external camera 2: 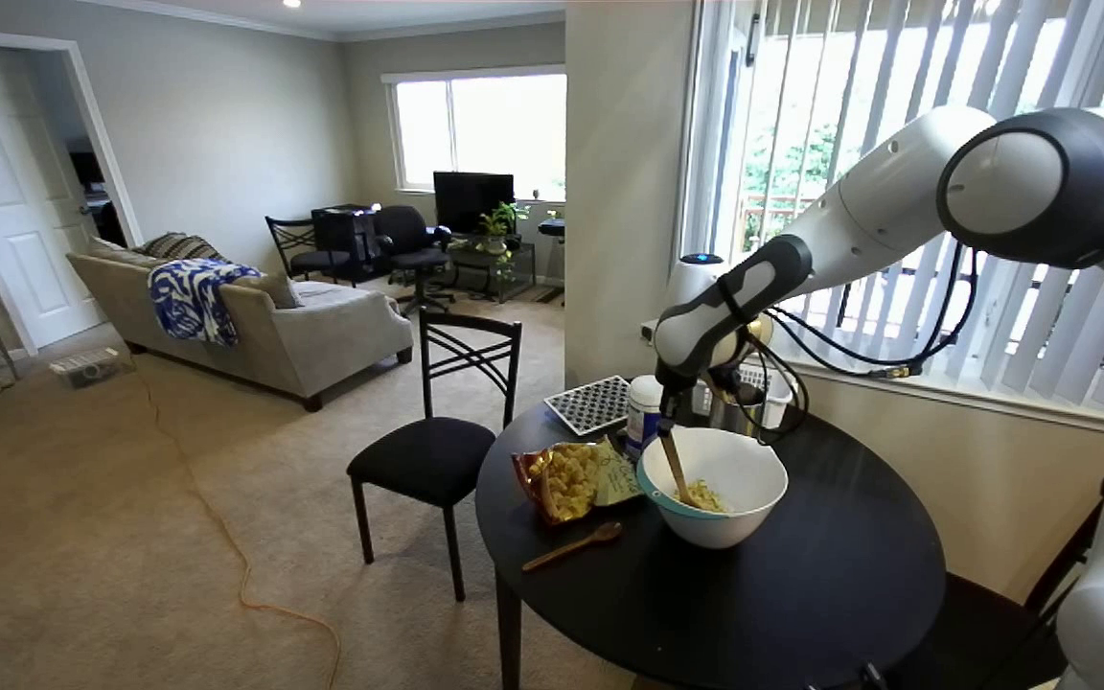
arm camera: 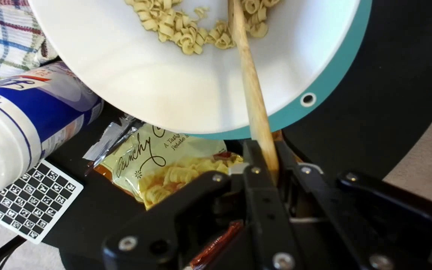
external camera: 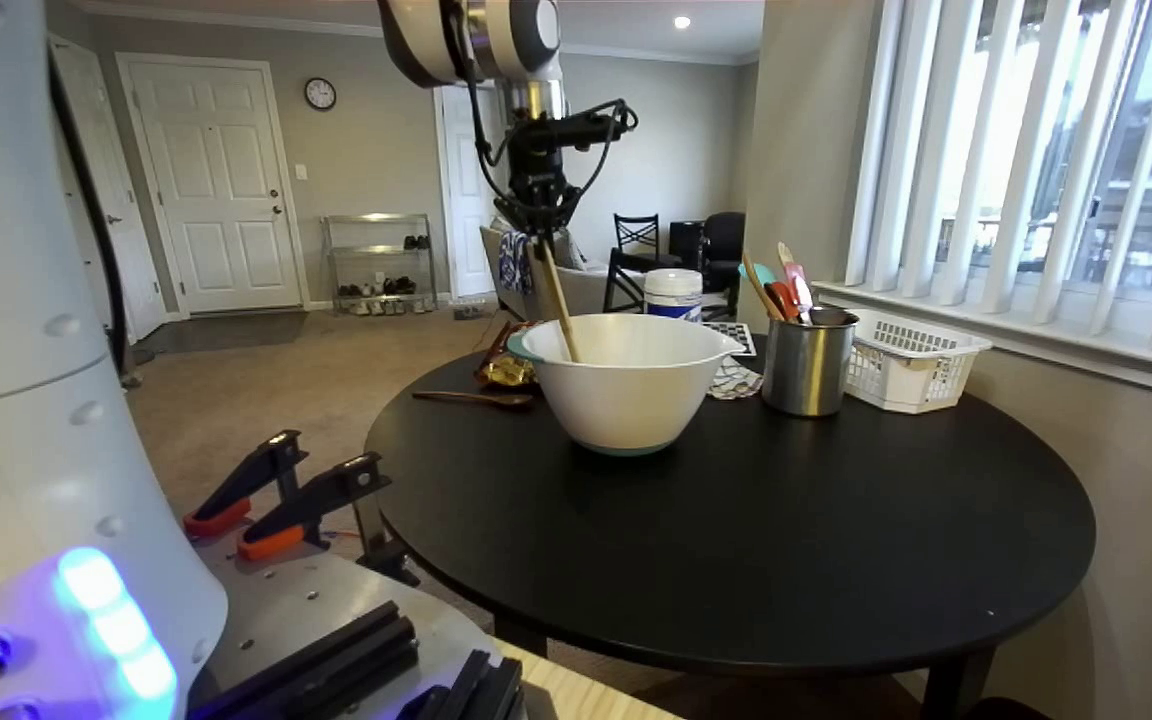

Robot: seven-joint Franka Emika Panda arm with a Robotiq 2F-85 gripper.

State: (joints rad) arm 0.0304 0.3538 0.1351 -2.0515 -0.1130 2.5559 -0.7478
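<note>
Gripper (arm camera: 266, 153) pinching pale wooden utensil (arm camera: 252, 86) near upper end; utensil tilted, lower end among curly pieces (arm camera: 178, 33) in white bowl (external camera: 626, 405). Snack bag (external camera 2: 571, 484), dark spoon (external camera 2: 576, 546) between bowl and worktop (external camera 2: 801, 594) edge nearest chair (external camera 2: 427, 460). Canister (arm camera: 43, 108) just beside bowl. Metal holder (external camera: 806, 370), white basket (external camera: 921, 375) toward edge nearest blinds (external camera: 1031, 160).
</note>
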